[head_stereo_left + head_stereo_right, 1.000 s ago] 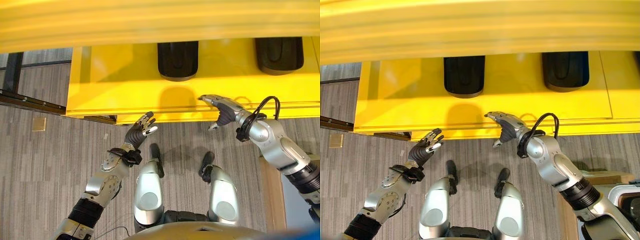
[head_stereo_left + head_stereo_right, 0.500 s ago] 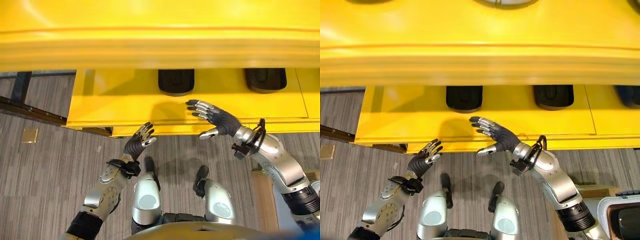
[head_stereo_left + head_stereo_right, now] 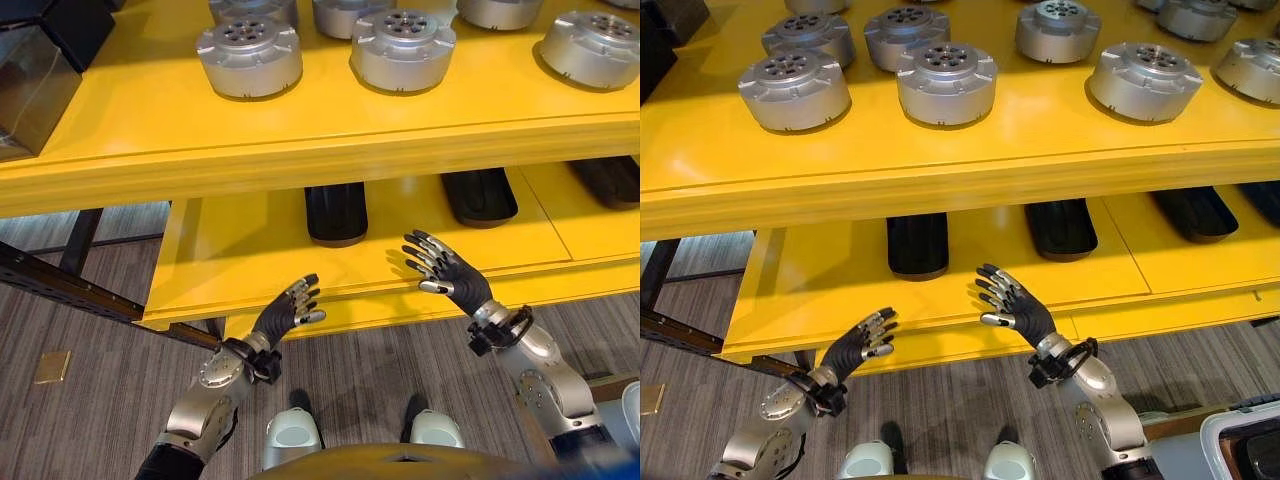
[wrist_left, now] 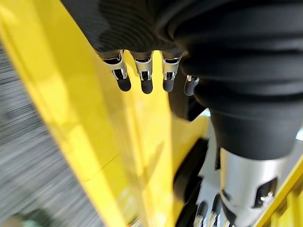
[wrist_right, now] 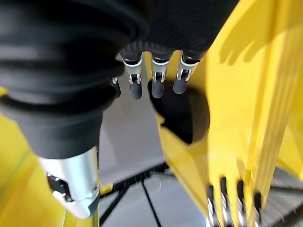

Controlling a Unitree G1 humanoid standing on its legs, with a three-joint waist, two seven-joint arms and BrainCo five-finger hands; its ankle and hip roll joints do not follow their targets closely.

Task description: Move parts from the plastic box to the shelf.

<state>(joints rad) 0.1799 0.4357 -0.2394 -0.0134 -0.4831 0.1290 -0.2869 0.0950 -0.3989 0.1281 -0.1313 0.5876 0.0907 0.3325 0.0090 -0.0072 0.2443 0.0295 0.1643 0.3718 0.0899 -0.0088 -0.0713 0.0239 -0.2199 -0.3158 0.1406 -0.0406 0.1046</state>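
Stood before a yellow metal shelf [image 3: 940, 190] with at least three levels. Upper level crowded with round silver-grey metal parts [image 3: 946, 82], set in rows with narrow gaps between them; bare yellow strip left along the front edge. Next level [image 3: 840, 290] down reachable only through the slot under the upper board, partly taken by black oblong trays [image 3: 917, 243] at the back, bare yellow surface between and before them. Left robot hand [image 3: 285, 312] and right robot hand [image 3: 445, 274] held spread at that level's front edge, apart from everything.
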